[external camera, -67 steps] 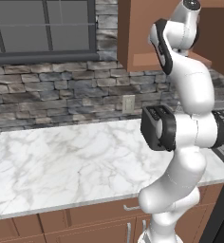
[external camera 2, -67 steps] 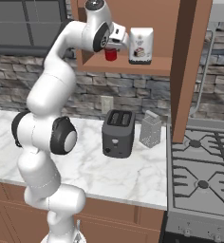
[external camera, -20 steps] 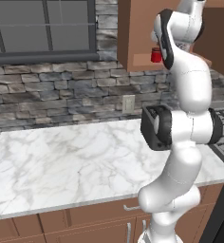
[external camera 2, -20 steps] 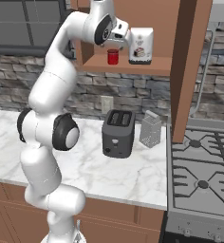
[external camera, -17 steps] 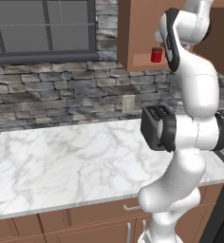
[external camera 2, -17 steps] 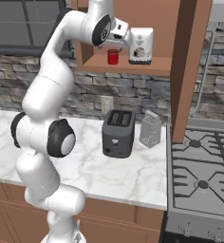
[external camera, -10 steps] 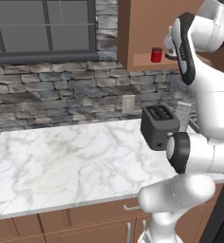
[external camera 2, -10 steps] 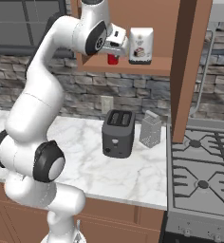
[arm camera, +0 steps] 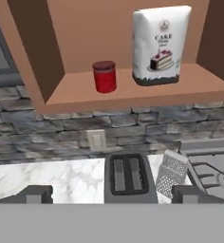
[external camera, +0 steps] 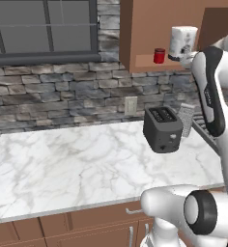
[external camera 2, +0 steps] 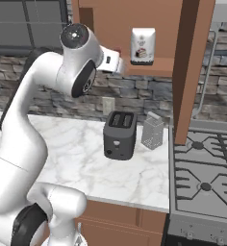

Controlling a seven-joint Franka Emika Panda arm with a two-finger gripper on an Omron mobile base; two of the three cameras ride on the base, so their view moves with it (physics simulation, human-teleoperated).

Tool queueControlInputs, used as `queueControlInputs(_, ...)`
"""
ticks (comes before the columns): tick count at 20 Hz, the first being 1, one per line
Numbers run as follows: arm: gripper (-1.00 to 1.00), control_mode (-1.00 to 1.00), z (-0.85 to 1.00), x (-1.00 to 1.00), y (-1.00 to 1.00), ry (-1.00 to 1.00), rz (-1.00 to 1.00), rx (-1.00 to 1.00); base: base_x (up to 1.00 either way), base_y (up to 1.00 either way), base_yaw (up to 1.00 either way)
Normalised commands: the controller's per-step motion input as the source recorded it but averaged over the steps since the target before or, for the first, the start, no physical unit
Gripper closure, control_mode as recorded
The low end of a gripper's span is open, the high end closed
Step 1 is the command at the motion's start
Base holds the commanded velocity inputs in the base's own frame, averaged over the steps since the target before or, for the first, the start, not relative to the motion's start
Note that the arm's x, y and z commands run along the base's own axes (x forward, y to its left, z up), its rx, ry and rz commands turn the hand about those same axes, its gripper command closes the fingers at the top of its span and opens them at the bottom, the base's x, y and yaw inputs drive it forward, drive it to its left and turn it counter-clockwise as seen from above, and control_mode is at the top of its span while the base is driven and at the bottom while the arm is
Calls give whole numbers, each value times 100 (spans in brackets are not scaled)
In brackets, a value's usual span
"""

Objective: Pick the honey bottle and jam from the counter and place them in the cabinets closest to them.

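Observation:
The jam (arm camera: 104, 76), a small red jar with a red lid, stands upright on the shelf of the open wall cabinet (arm camera: 109, 28), left of a white bag. It also shows on that shelf (external camera: 149, 61) as the jam (external camera: 159, 55). My gripper (arm camera: 113, 194) hangs back from the shelf, open and empty, level with it and above the counter (arm camera: 61, 178). Its fingertips (arm camera: 38, 193) stand far apart. In the right base view my white hand (external camera 2: 111, 61) sits in front of the left part of the shelf opening, hiding the jam. The honey bottle is out of view.
A white cake-flour bag (arm camera: 161, 45) shares the shelf. Below, a dark toaster (external camera 2: 119, 134) and a metal grater (external camera 2: 152, 129) stand on the marble counter (external camera 2: 81, 144). The open cabinet door (external camera 2: 187, 72) juts out at the right, above the stove (external camera 2: 204, 173).
My hand has let go of the jam, left it standing on the shelf, and drawn back from the cabinet. The arm's elbow has swung out and low.

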Motion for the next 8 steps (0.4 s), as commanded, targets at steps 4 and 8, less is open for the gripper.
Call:
queueControlInputs(4,-100,-100,0,-88,0,-29,4,0,0,0,0)
queueControlInputs(8,-100,-100,-1,-89,8,-26,4,-1,0,0,0)
